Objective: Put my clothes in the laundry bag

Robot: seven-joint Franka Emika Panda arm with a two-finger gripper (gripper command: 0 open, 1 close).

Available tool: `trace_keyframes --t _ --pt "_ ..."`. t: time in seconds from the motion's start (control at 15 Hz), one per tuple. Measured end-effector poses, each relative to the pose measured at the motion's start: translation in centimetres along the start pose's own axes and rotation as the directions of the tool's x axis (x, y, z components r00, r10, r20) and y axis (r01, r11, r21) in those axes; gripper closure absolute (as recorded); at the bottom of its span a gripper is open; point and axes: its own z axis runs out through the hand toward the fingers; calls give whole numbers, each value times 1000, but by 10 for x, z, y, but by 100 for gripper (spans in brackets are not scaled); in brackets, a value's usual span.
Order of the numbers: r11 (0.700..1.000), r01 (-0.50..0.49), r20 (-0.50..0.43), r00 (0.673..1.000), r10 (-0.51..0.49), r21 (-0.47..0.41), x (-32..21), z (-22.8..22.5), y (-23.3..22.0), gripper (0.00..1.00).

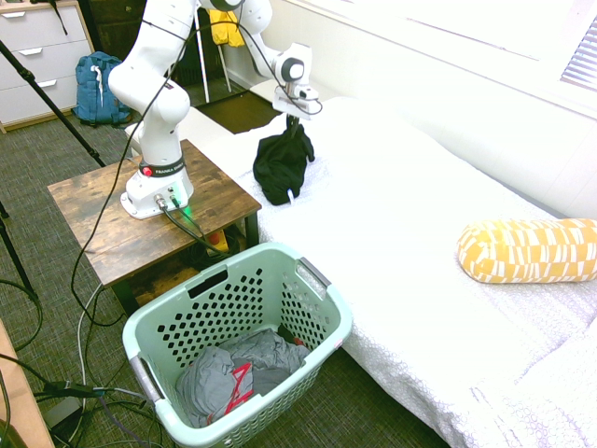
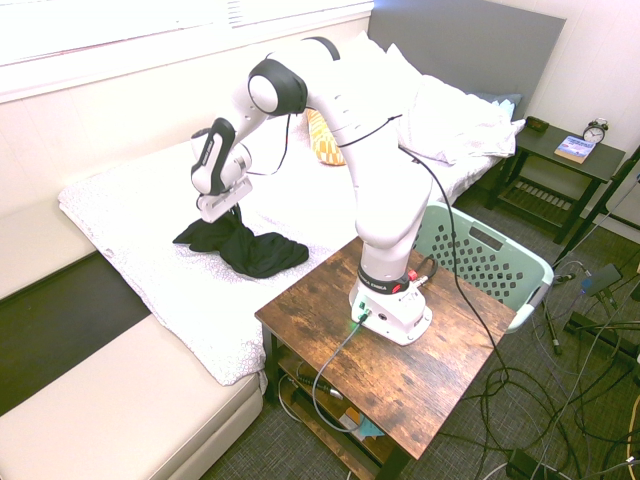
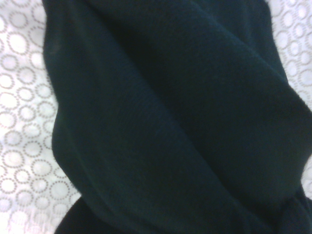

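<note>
I see the gripper (image 1: 299,121) pointing almost straight down over the bed (image 1: 410,243), its fingers pinched tight on the top of the black garment (image 1: 282,164). The cloth hangs from the fingers in a bunch — its lower folds rest on the white bedspread, a small white tag showing at the bottom edge. In the wrist view the black fabric fills nearly everything, with the ring-patterned cover at both sides. The mint-green laundry basket (image 1: 322,285) sits on the floor beside the bed, next to the wooden table (image 1: 93,219) — well apart from the garment. A grey garment (image 1: 229,373) lies inside it.
</note>
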Motion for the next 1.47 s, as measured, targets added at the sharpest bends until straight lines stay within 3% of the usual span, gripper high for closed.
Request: trace_keyframes --t 0.2,0.33,0.47,0.67,0.8,0.93,1.07,1.2,1.27,1.33,1.4,1.47 --pt "990 80 -53 995 -87 -118 27 -126 55 100" --pt "964 131 -46 988 -145 -232 35 -192 104 100" --pt "919 171 -21 982 -190 -355 40 -253 155 100" --pt "834 178 65 983 -169 -522 40 -320 251 100" --pt "804 164 167 983 -82 -572 38 -317 333 100" --pt "783 144 274 961 36 -605 30 -280 426 100" --pt "770 125 385 908 166 -626 11 -223 518 100" --pt "768 113 484 831 275 -631 -24 -149 599 100" --pt "762 106 511 799 316 -638 -45 -111 628 100" --pt "750 100 513 788 341 -653 -65 -75 647 100" --pt "739 80 484 801 353 -669 -80 -41 655 0" --pt "728 40 435 824 364 -684 -91 -11 657 0"
